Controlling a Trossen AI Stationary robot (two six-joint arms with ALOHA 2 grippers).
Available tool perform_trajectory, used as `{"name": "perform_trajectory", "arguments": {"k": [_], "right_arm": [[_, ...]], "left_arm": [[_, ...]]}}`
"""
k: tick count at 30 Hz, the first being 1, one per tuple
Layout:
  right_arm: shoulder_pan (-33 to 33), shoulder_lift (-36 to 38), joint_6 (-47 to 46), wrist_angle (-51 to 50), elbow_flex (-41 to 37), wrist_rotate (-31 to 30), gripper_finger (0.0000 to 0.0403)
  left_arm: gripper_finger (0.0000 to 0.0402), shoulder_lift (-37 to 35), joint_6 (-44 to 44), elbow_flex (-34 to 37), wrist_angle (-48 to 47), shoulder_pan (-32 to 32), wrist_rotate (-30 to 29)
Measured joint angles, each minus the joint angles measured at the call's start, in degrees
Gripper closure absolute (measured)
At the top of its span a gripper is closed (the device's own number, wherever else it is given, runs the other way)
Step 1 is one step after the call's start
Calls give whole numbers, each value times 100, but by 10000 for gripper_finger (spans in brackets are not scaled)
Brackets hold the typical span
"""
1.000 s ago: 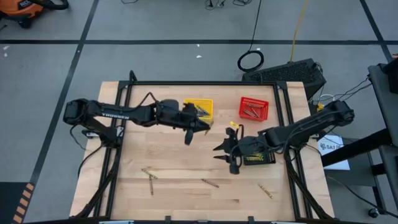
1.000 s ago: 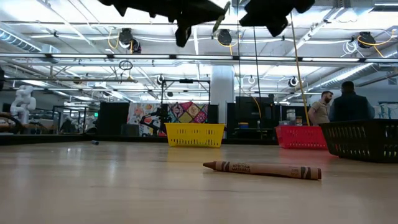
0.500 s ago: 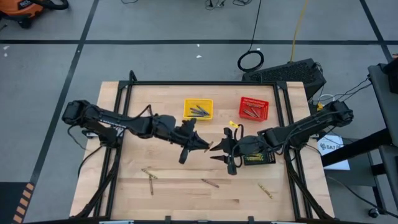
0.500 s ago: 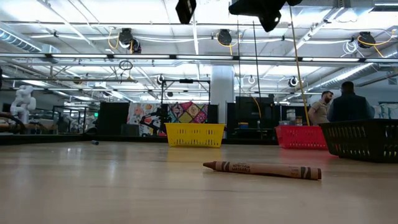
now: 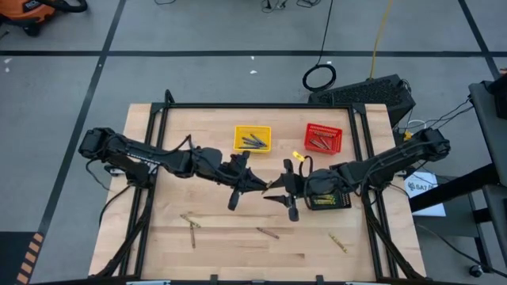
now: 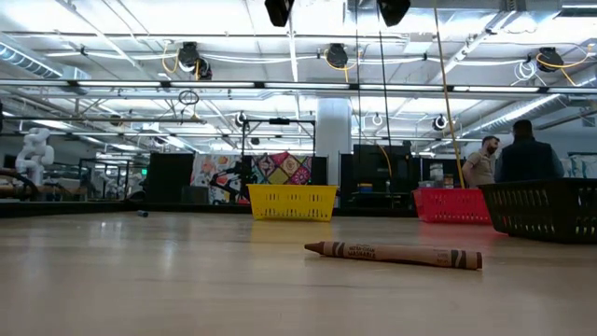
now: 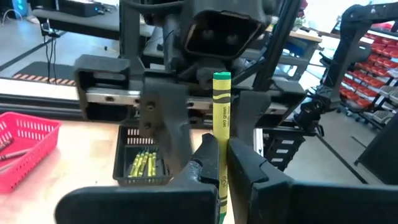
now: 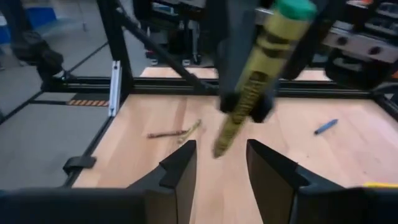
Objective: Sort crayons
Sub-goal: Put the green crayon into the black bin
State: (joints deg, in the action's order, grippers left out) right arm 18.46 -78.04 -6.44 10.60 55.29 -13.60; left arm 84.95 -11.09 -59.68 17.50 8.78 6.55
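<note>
A thin yellow-olive crayon with a green tip (image 7: pixel 221 127) is pinched between the closed fingers of the left gripper (image 5: pixel 264 187), held above the middle of the pale wooden surface (image 5: pixel 214 237). Just beside it, the right gripper (image 5: pixel 276 192) faces it with fingers (image 8: pixel 178 170) spread apart, holding nothing.
</note>
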Motion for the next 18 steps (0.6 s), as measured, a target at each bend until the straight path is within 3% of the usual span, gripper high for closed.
{"name": "perform_trajectory", "arguments": {"k": [15,18], "right_arm": [[-165,-138,48,520,0,19,278],[-175,-155,111,592,0,34,293]], "left_arm": [[396,0,245,0,160,0,2],[396,9,249,0,146,0,2]]}}
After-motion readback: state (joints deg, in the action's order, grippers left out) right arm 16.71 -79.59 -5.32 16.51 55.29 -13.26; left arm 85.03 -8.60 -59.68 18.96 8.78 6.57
